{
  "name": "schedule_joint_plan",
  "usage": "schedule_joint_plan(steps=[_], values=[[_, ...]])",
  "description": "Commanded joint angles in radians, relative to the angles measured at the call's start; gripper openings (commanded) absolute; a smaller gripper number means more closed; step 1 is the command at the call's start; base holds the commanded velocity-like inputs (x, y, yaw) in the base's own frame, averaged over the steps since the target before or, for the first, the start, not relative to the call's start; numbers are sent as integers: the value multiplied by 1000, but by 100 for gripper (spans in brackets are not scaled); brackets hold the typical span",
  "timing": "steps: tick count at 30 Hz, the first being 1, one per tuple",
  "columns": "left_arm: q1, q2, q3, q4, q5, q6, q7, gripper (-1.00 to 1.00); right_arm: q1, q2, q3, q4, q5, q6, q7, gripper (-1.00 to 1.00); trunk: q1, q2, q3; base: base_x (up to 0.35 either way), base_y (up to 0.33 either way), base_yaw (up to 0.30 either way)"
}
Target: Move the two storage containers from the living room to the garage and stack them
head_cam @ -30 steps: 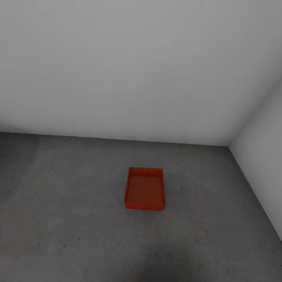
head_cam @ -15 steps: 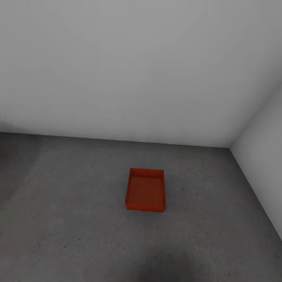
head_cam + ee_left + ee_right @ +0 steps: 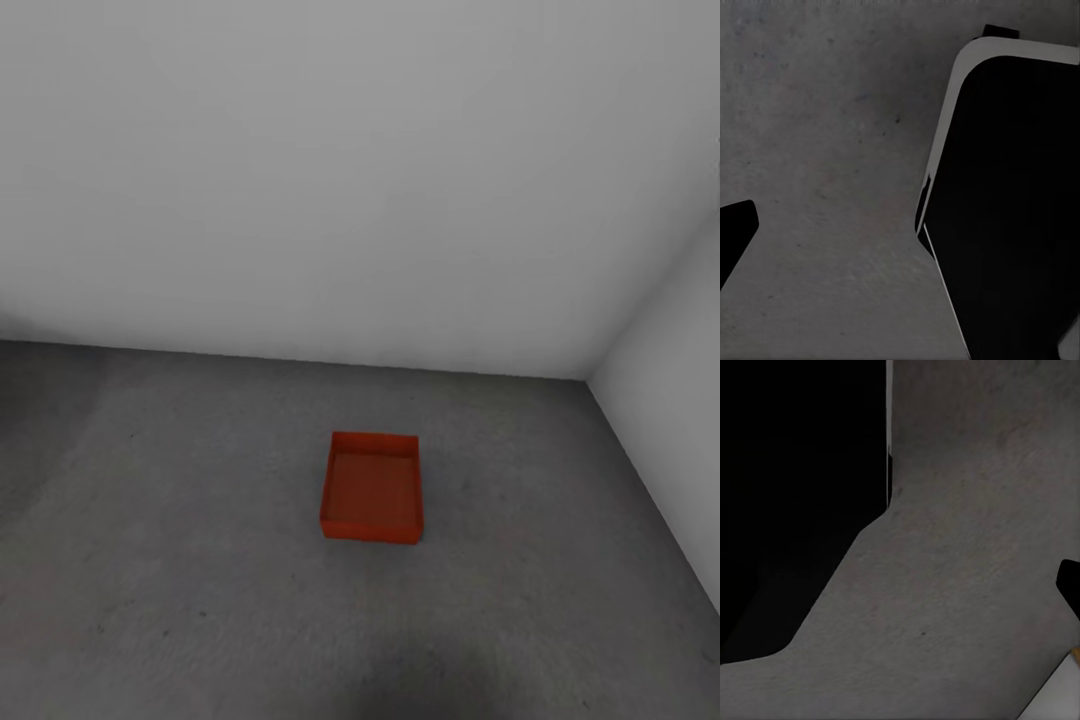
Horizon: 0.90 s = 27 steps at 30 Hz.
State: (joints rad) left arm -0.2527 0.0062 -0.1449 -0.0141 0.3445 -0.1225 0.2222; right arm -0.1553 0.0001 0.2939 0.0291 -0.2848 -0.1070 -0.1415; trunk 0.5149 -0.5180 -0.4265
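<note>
The bin (image 3: 371, 488) sits low-centre on the grey floor (image 3: 180, 560), barely shifted since a second ago; placed, awaiting the second. Finger states: cannot tell.

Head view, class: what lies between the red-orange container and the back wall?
Nothing: only bare grey floor separates the container from the wall.

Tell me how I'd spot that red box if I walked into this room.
Find the corner where the two pale walls meet, then look down at the grey concrete floor. The bin sits there alone, short of the corner: a low, open-topped, empty rectangle, the one bright red-orange thing against all that grey.
</note>
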Motion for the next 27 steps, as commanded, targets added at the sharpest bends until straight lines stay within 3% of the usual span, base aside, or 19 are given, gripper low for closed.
schedule_joint_plan(steps=[1, 27], values=[[0, 0, -8, 0, 8, -3, 2, 100, -1, 1, 8, 3, -10, -6, 0, 100, 0, -1, 0, 0, 0, 0], [0, 0, -8, 0, 8, -3, 2, 100, -1, -1, 9, 3, -12, 5, 1, 100, 0, -1, 42, 0, 0, 0]])
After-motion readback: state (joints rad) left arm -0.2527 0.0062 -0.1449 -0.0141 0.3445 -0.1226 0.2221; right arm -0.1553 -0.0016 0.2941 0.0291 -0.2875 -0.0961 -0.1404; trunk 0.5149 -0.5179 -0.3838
